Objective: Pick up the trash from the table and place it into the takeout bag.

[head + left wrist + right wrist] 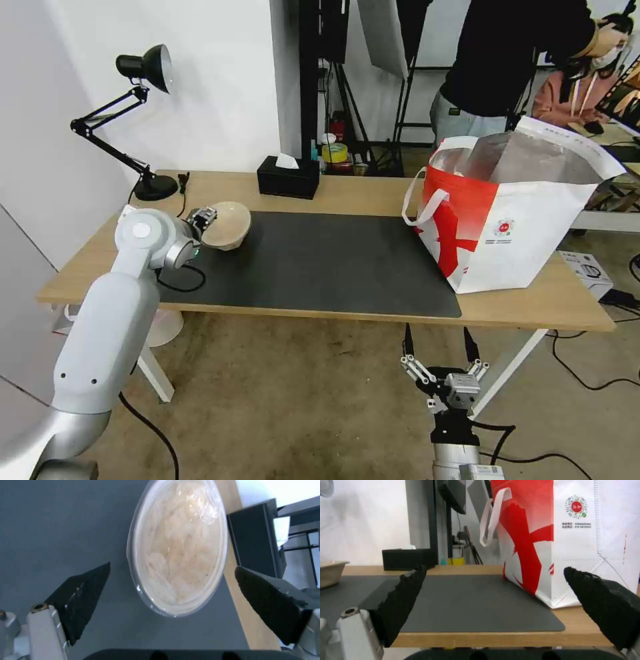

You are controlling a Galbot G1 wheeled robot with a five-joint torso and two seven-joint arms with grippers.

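Observation:
A beige bowl (228, 225) sits at the left end of the dark grey mat (320, 267) on the table (360, 190). My left gripper (202, 219) is right at the bowl's left side. In the left wrist view the left gripper (172, 565) is open, its black fingers (83, 597) spread wider than the bowl (178, 545), which lies just beyond the tips. The takeout bag (517, 223) stands open on the table's right end. My right gripper (437, 331) is open just in front of the table's front edge, a little above the table top, facing the takeout bag (573, 540) and the far-off bowl (330, 572).
A black tissue box (288, 177) stands at the table's back edge, a black desk lamp (143, 120) at the back left corner. People and light stands are behind the table. A small box (587, 270) and cables lie on the floor at the right.

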